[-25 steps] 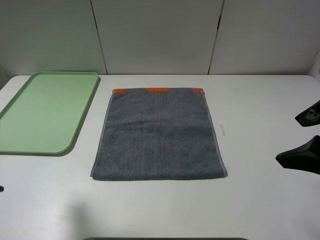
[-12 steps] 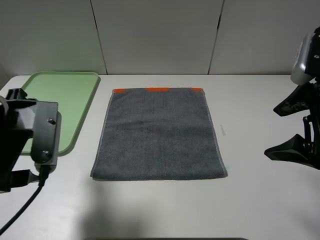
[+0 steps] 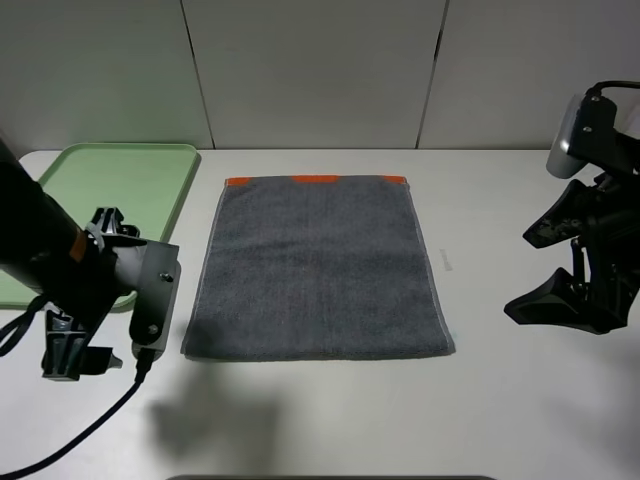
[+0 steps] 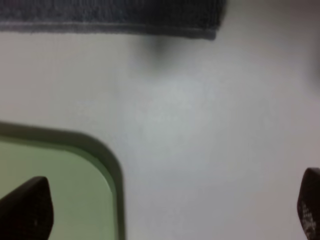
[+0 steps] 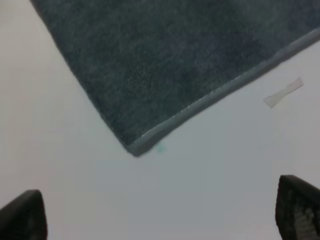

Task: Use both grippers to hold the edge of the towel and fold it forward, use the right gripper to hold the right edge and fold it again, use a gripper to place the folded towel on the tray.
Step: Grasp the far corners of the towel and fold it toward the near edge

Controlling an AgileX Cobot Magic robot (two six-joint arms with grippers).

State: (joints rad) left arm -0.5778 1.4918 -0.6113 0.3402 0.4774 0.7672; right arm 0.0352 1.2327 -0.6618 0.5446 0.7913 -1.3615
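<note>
A grey towel (image 3: 318,268) with an orange strip along its far edge lies flat in the middle of the white table. A green tray (image 3: 100,200) sits at the far left. My left gripper (image 3: 88,290) is open and empty, above the table between the tray's near right corner and the towel's near left corner. In the left wrist view the gripper (image 4: 167,210) shows with the tray corner (image 4: 60,170) and the towel edge (image 4: 110,20). My right gripper (image 3: 518,274) is open and empty, right of the towel. The right wrist view shows the gripper (image 5: 160,215) short of the towel's corner (image 5: 165,65).
A small strip of tape (image 3: 445,262) lies on the table just right of the towel; it also shows in the right wrist view (image 5: 283,92). A white panelled wall stands behind the table. The left arm's cable trails toward the front edge.
Both arms have come into view and moved inward toward the towel's near corners, the left from the left side and the right from the right. The towel has not moved.
</note>
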